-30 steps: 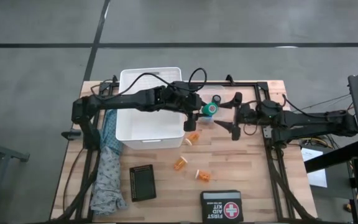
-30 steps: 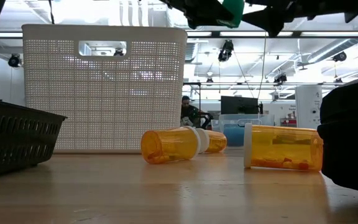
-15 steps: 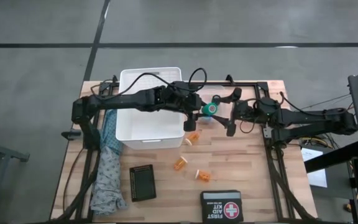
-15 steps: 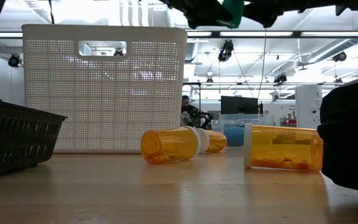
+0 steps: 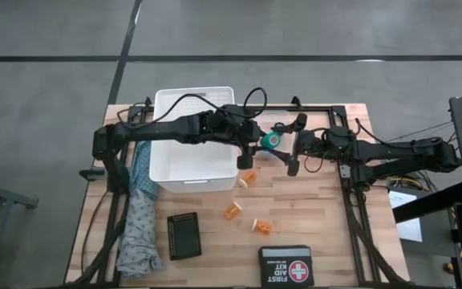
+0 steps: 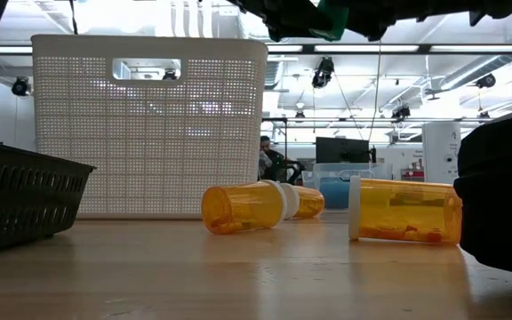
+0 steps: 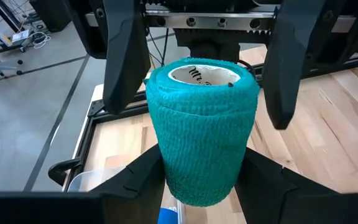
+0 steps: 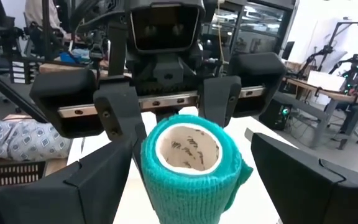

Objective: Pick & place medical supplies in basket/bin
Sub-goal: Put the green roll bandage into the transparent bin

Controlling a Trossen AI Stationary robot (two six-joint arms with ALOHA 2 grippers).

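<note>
From above, to the right of the large white slotted plastic basket [image 5: 193, 138], the left gripper [image 5: 257, 144] holds a teal-green roll of crinkled bandage wrap [image 5: 272, 141] up off the wooden table [image 5: 319, 233]. The right gripper [image 5: 293, 143] stands just right of the roll, its two dark fingers spread wide to either side of it and not yet closed. Three small orange pill bottles with white caps [image 5: 233, 210] lie on the near boards, with a black case marked FIRST AID KIT [image 5: 285, 264] nearer still, a small black slotted tray [image 5: 183, 235] to its left, and a blue patterned cloth [image 5: 140, 221] along the left edge.

At table height, the basket [image 6: 149, 124] fills the left; three orange bottles [image 6: 243, 206] lie on their sides in front, and the teal roll [image 6: 332, 20] hangs high overhead between dark gripper parts.

Past the left gripper's own fingers [image 7: 145, 180], the roll [image 7: 204, 127] sits pinched at its base, with the other arm's broad fingers flanking it, apart from it.

Past the right gripper's fingers [image 8: 92, 180], the roll's [image 8: 189, 163] open cardboard core faces me, centred in the gap.

This looks like a hand-over in mid-air. I judge the next move calls for the right fingers to close squarely on the roll's free end before the left ones let go.
</note>
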